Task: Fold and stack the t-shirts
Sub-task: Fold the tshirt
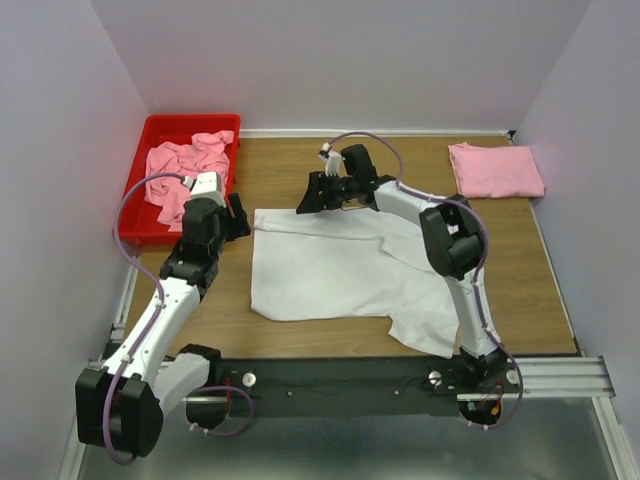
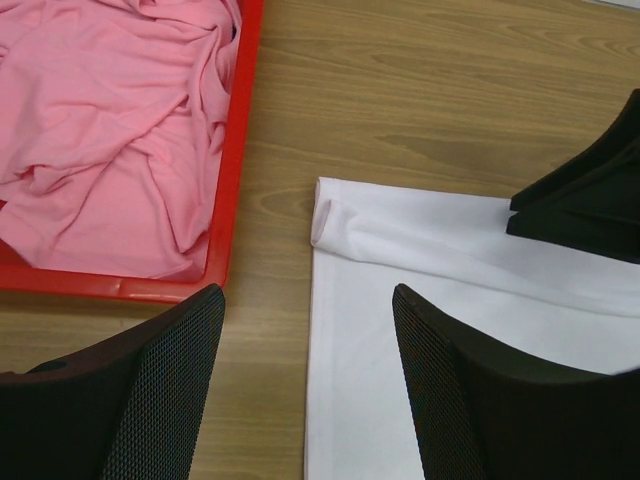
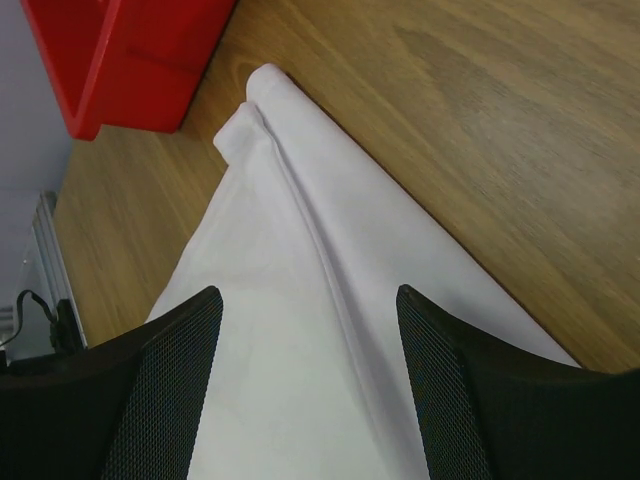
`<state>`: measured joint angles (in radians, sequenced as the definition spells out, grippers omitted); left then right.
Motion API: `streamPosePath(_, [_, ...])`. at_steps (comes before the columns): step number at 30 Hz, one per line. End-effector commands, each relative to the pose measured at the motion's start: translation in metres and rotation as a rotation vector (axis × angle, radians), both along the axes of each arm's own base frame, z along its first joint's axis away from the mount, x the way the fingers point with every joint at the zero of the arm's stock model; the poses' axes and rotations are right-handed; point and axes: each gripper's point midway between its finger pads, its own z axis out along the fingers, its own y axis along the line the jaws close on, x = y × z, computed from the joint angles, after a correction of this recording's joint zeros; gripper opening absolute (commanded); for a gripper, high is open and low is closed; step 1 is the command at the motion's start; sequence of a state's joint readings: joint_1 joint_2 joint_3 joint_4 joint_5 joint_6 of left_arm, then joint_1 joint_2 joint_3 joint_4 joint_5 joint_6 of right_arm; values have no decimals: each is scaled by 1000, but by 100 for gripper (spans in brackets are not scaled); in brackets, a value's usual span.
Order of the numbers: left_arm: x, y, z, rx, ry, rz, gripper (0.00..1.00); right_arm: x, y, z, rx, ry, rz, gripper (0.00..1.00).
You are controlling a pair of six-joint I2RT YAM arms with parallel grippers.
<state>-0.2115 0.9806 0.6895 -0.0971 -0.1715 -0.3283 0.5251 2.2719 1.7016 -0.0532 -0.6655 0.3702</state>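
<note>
A white t-shirt (image 1: 340, 275) lies spread on the wooden table, its far edge rolled into a narrow fold. My left gripper (image 1: 240, 218) is open and empty just left of the shirt's far left corner (image 2: 325, 215). My right gripper (image 1: 308, 198) is open and empty above the shirt's far edge (image 3: 300, 210). In the left wrist view, the right gripper's fingers (image 2: 590, 195) show at the right edge. A folded pink t-shirt (image 1: 495, 170) lies at the far right. Crumpled pink shirts (image 1: 188, 172) fill the red bin (image 1: 135, 228), also seen in the left wrist view (image 2: 110, 130).
The red bin's rim (image 2: 235, 150) stands close to the left of the white shirt's corner. Grey walls close in the table on the left, back and right. Bare wood (image 1: 400, 165) lies between the white shirt and the folded pink one.
</note>
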Motion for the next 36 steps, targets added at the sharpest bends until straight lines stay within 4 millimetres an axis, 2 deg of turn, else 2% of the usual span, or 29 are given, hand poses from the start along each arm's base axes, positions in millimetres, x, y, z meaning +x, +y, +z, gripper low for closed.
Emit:
streamPosePath(1, [3, 6, 7, 22, -32, 31, 76, -14, 26, -20, 26, 69, 70, 77])
streamPosePath(10, [3, 2, 8, 17, -36, 8, 76, -31, 44, -36, 24, 112, 109, 77])
streamPosePath(26, [4, -1, 6, 16, -29, -10, 76, -60, 53, -29, 33, 124, 178, 75])
streamPosePath(31, [4, 0, 6, 19, -31, -6, 76, -78, 55, -21, 34, 117, 217, 74])
streamPosePath(32, [4, 0, 5, 18, -27, -7, 76, -84, 53, -25, 26, 131, 221, 74])
streamPosePath(33, [4, 0, 5, 20, -27, -8, 76, -88, 53, -19, 28, 117, 230, 74])
streamPosePath(36, [4, -1, 4, 19, -23, -10, 76, -103, 52, -25, 10, 122, 252, 74])
